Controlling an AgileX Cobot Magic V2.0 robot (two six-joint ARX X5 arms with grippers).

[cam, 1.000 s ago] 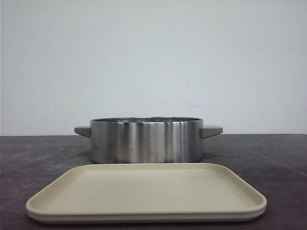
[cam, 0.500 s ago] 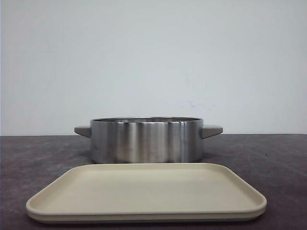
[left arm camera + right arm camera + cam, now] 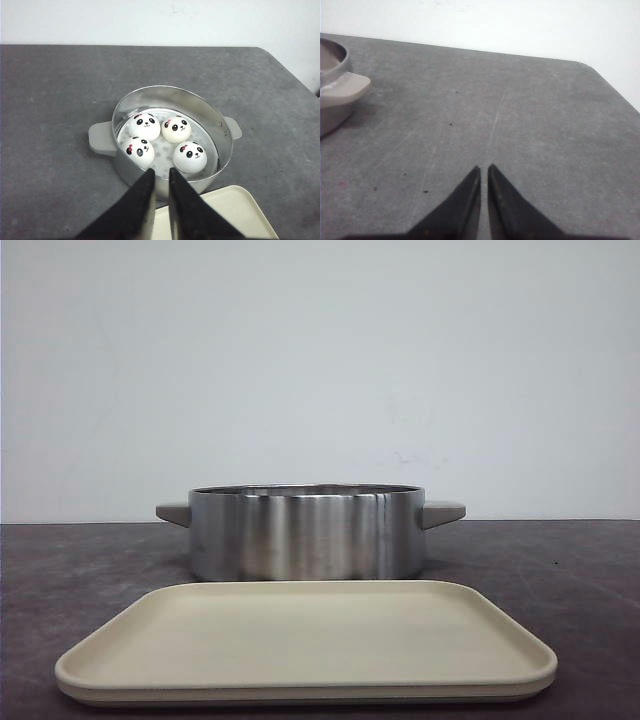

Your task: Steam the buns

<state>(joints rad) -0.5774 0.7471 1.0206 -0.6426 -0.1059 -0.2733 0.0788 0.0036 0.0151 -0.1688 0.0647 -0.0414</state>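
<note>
Several white panda-faced buns (image 3: 176, 129) sit inside the steel steamer pot (image 3: 224, 150), on its perforated floor; one of them (image 3: 190, 156) lies nearest my left gripper. In the front view the pot (image 3: 305, 535) hides them behind its wall. My left gripper (image 3: 160, 172) hovers at the pot's near rim, above the tray's edge, jaws close together and holding nothing. My right gripper (image 3: 483, 169) hangs over bare table to the right of the pot, shut and empty. Neither gripper shows in the front view.
A beige rectangular tray (image 3: 300, 640) lies in front of the pot, nothing on it; its corner (image 3: 235, 210) shows beside the left fingers. A grey pot handle (image 3: 345, 85) juts toward the right arm's side. The dark table (image 3: 520, 110) ends at a white wall.
</note>
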